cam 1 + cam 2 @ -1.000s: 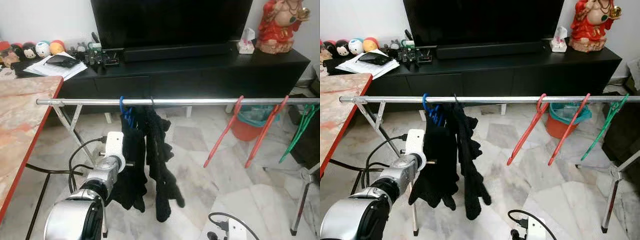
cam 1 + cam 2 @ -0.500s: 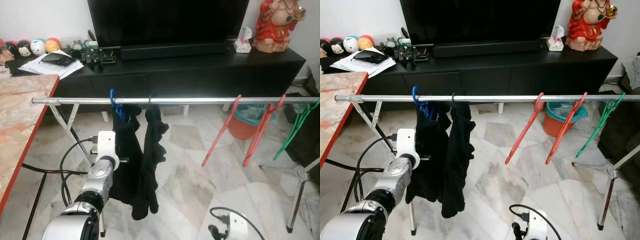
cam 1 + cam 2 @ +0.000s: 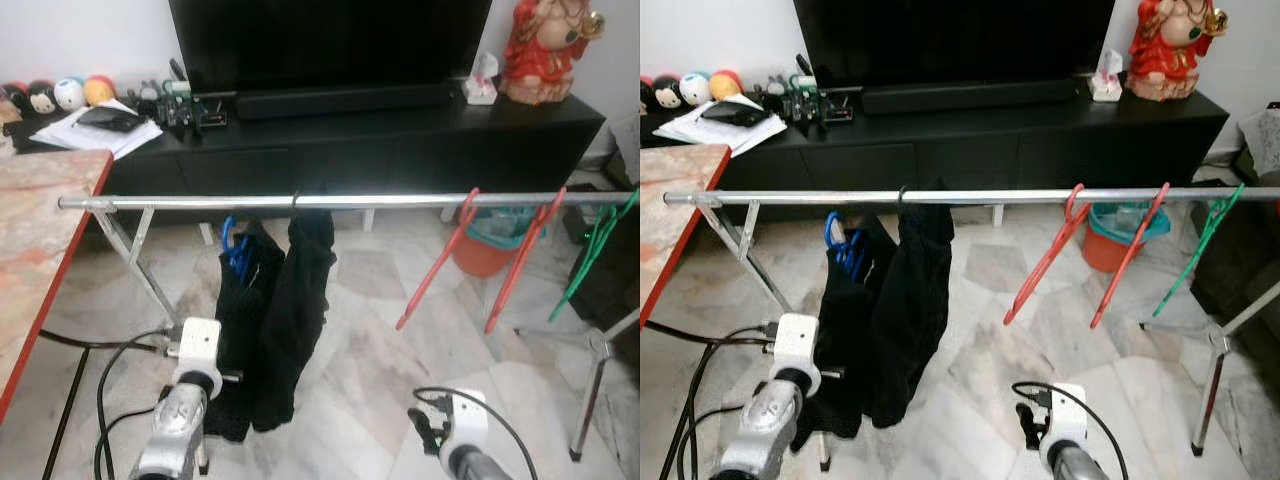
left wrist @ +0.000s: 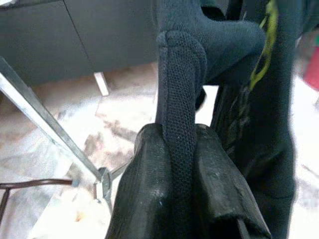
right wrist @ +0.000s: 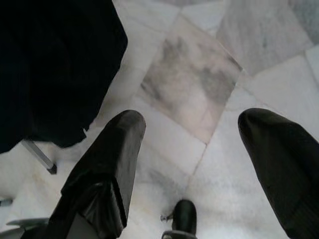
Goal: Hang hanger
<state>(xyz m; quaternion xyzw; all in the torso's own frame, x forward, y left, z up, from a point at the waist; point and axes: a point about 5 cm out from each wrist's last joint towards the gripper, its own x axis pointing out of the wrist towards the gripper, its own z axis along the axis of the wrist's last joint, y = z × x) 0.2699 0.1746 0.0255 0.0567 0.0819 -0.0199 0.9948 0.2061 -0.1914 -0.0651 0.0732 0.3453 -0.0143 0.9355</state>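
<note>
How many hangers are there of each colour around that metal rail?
Blue hanger, off the rail, with the dark garment the left gripper pinches: 1
Red hangers: 2
Green hanger: 1
Dark hook carrying the black garment: 1
Total: 5

A blue hanger (image 3: 234, 248) carrying a black garment (image 3: 240, 330) hangs tilted below the rail (image 3: 200, 202).

At lower left, the left arm (image 3: 178, 440) is silver metal capped by a white wrist block, with black cables looping off it. At lower right, the right arm (image 3: 1065, 440) carries the same white block and a curled black cable. Both grippers have thick, matte black fingers (image 5: 102, 184).
</note>
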